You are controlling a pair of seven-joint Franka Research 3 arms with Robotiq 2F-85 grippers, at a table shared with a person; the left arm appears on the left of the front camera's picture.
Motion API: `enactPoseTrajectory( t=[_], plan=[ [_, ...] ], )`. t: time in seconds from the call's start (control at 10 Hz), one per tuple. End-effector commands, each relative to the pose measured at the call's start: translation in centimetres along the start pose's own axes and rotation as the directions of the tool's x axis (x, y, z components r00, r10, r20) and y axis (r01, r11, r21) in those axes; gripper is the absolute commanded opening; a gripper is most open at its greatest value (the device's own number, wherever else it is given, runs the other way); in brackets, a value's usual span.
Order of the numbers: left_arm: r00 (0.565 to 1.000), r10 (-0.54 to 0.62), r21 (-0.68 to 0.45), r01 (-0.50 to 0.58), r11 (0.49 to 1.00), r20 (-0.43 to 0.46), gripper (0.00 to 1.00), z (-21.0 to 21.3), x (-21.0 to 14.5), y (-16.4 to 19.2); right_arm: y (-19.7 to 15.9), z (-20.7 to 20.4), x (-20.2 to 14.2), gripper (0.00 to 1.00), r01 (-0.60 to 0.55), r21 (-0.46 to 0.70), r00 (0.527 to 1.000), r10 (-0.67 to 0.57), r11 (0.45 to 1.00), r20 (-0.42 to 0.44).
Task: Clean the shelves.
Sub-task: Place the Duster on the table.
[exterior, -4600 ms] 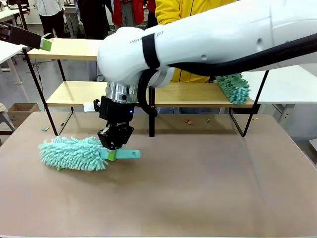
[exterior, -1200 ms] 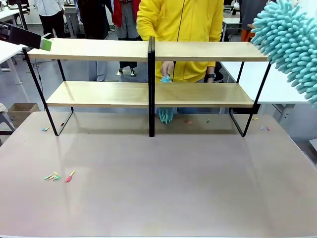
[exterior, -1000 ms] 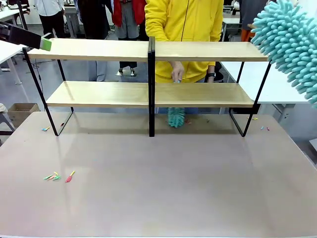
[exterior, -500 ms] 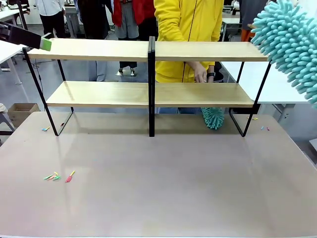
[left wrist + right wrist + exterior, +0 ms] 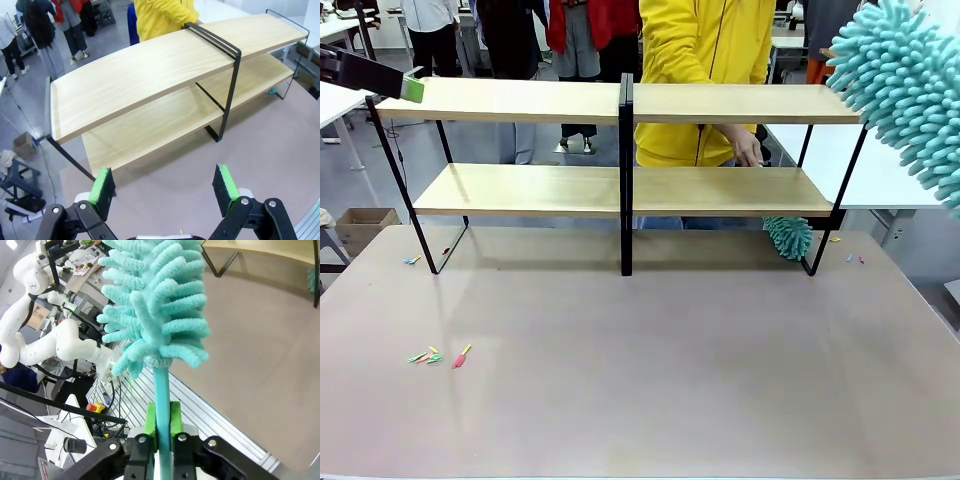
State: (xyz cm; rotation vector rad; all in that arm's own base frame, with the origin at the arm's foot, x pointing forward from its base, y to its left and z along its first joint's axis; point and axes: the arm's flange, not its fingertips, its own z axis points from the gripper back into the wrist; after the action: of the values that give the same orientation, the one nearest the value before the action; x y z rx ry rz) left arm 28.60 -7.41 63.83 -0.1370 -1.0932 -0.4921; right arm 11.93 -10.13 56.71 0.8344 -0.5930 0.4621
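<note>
The shelves [image 5: 520,99] are a two-tier rack of light-wood boards on a black frame with a centre post, standing across the far side of the brown table; the left wrist view shows the shelves [image 5: 150,75] too. My left gripper [image 5: 165,187] stands open and empty above the table before the rack's left end, and one green pad [image 5: 412,89] of it shows at the top board's left end. My right gripper [image 5: 162,427] is shut on the handle of a teal fluffy duster [image 5: 155,295], whose head [image 5: 905,90] is raised at the upper right. A person's hand [image 5: 750,152] drags a second teal duster [image 5: 789,236] under the lower board's right end.
Small coloured scraps [image 5: 440,356] lie on the table [image 5: 650,370] at the front left, and a few more sit near the rack's feet. The person in a yellow jacket [image 5: 705,50] stands behind the rack. White tables flank it on both sides.
The person's hand has swept the second duster rightwards along under the lower shelf, from the centre post to the right end. My left gripper has stayed still; my right one has risen and moved to the right.
</note>
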Motion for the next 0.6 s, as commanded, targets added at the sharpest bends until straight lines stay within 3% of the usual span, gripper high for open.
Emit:
enactPoseTrajectory(
  t=[0.0,0.3,0.4,0.5],
  plan=[
    [1.000,0.000,0.007,0.000,1.000,0.001,1.00,0.1,0.0,0.0,0.7,0.5,-0.2,0.13,0.015,0.012,1.000,-0.015,1.000,0.004],
    [1.000,0.000,0.007,0.000,1.000,0.001,1.00,0.1,0.0,0.0,0.0,0.0,0.0,0.13,0.000,0.000,1.000,0.000,1.000,0.000],
    [1.000,0.000,0.007,0.000,1.000,0.001,1.00,0.1,0.0,0.0,-1.7,-0.1,2.3,0.13,-0.088,0.025,0.989,0.090,0.996,-0.115],
    [1.000,0.000,0.007,0.000,1.000,0.001,1.00,0.1,0.0,0.0,-3.3,-0.5,6.2,0.13,-0.206,0.029,0.937,0.206,0.978,-0.282]
  ],
)
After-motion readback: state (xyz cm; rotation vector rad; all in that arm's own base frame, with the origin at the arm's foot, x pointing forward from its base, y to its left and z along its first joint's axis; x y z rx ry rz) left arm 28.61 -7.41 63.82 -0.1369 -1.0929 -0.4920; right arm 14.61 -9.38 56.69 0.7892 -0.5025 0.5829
